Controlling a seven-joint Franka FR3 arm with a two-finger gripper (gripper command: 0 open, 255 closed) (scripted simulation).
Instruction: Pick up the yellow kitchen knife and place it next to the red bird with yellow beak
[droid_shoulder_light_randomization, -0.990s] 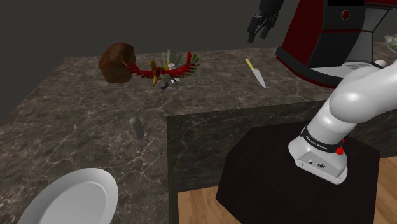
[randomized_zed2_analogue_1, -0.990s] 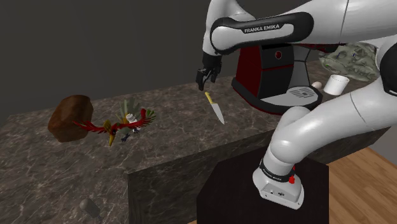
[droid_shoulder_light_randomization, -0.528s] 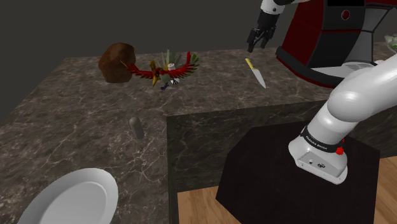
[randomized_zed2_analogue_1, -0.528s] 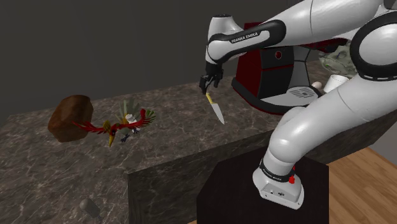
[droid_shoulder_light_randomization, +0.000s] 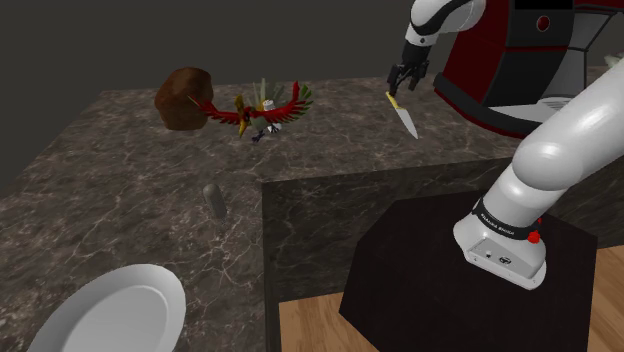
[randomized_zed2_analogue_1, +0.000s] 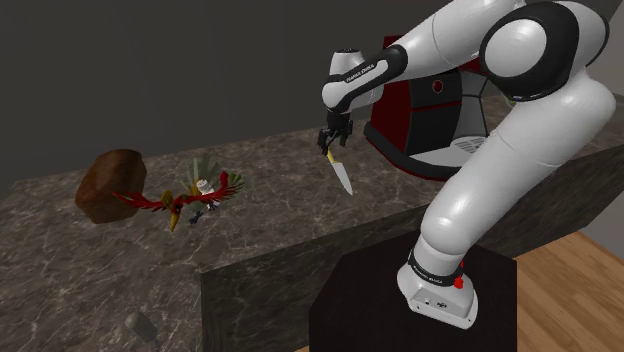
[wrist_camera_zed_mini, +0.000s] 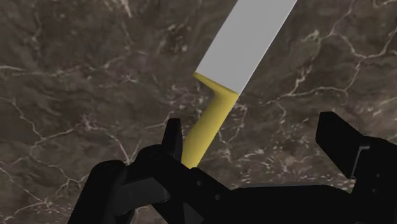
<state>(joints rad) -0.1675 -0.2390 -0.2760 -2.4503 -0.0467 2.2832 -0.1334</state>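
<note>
The knife (droid_shoulder_light_randomization: 404, 117) has a yellow handle and a grey blade and lies flat on the dark marble counter (droid_shoulder_light_randomization: 120, 190), to the shoulder view's right of the red bird (droid_shoulder_light_randomization: 260, 112). My gripper (droid_shoulder_light_randomization: 398, 88) is low over the handle end. In the wrist view the fingers (wrist_camera_zed_mini: 343, 143) stand apart, and the yellow handle (wrist_camera_zed_mini: 207, 127) lies between them, close to one finger and clear of the other. The second exterior view has the gripper (randomized_zed2_analogue_1: 328, 145) at the knife's (randomized_zed2_analogue_1: 341, 174) far end. The bird (randomized_zed2_analogue_1: 192, 200) has spread wings and a yellow beak.
A brown lump (droid_shoulder_light_randomization: 183, 98) sits just left of the bird. A red and black coffee machine (droid_shoulder_light_randomization: 520, 70) stands close to the knife on the shoulder view's right. A small grey upright object (droid_shoulder_light_randomization: 213, 198) and a white plate (droid_shoulder_light_randomization: 110, 310) lie nearer the front. The black stand (droid_shoulder_light_randomization: 450, 270) is below.
The gripper has come down from above the counter to the knife's handle end. The knife and the bird have not moved.
</note>
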